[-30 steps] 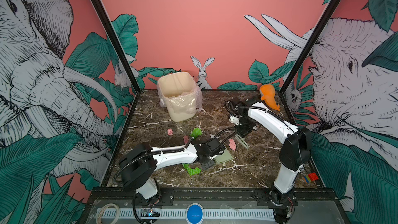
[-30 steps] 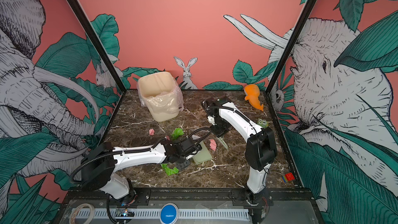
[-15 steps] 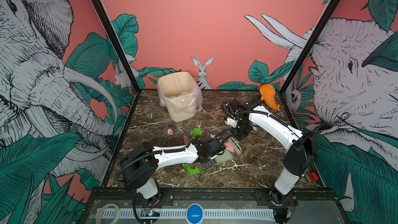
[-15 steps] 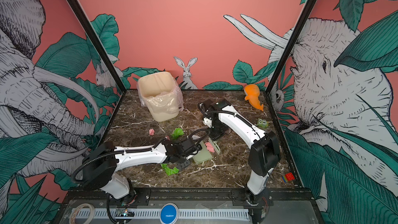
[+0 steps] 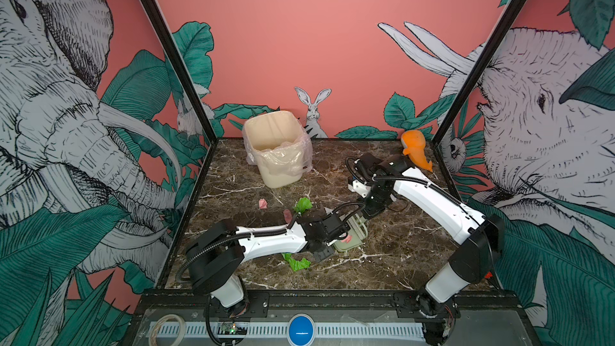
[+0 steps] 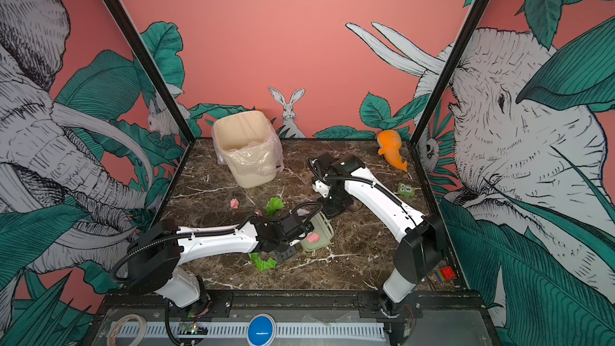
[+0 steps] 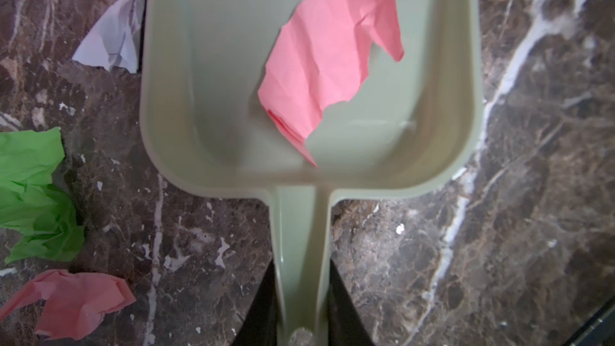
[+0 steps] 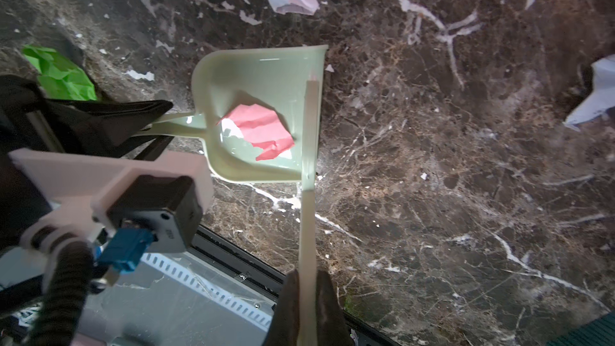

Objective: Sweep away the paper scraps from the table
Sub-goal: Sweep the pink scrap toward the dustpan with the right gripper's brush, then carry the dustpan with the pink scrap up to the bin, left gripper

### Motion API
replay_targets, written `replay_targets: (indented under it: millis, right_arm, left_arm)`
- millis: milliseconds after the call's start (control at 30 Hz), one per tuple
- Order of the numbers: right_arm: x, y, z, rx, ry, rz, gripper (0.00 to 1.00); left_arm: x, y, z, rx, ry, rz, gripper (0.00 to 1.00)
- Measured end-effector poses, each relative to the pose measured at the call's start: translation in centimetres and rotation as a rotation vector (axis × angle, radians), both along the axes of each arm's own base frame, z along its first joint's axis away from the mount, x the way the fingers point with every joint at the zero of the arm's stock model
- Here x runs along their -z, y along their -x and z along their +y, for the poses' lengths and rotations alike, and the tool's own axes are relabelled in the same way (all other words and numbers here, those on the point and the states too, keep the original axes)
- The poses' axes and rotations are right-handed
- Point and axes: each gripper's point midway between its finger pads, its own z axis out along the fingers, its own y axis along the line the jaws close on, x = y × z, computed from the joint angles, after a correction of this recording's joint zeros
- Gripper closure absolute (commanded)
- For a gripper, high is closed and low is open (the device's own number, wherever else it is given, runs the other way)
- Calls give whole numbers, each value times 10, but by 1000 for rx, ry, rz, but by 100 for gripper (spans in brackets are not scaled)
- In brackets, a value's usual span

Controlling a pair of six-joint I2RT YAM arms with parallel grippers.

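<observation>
Paper scraps (image 6: 274, 206) in green, pink and white lie scattered on the table (image 5: 399, 251), and one pink scrap (image 7: 329, 61) sits inside the pale green dustpan (image 7: 206, 94). The left gripper (image 7: 301, 311) clamps the dustpan's handle. The right gripper (image 8: 307, 294) pinches a slim pale sweeper (image 8: 307, 161) that lies across the dustpan's mouth.

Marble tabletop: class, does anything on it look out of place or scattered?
Yes. A crumpled green paper scrap, a pink scrap and a white scrap lie loose on the dark brown marble table; only a second pink scrap sits inside the pale green plastic dustpan.
</observation>
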Motion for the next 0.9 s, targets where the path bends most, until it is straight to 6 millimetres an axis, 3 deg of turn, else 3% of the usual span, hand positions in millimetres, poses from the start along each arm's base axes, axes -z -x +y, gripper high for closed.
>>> replay_targets:
  millis: [267, 533, 900]
  right_arm:
    - [-31, -12, -40, 138, -26, -126, 100]
    - [-28, -7, -68, 219, -26, -126, 100]
    - [-32, -8, -75, 254, -65, -139, 100]
  left_arm:
    - [-13, -5, 1, -12, 25, -42, 97]
    - [-66, -15, 4, -42, 144, -145, 97]
    - [-148, -43, 18, -136, 220, -207, 96]
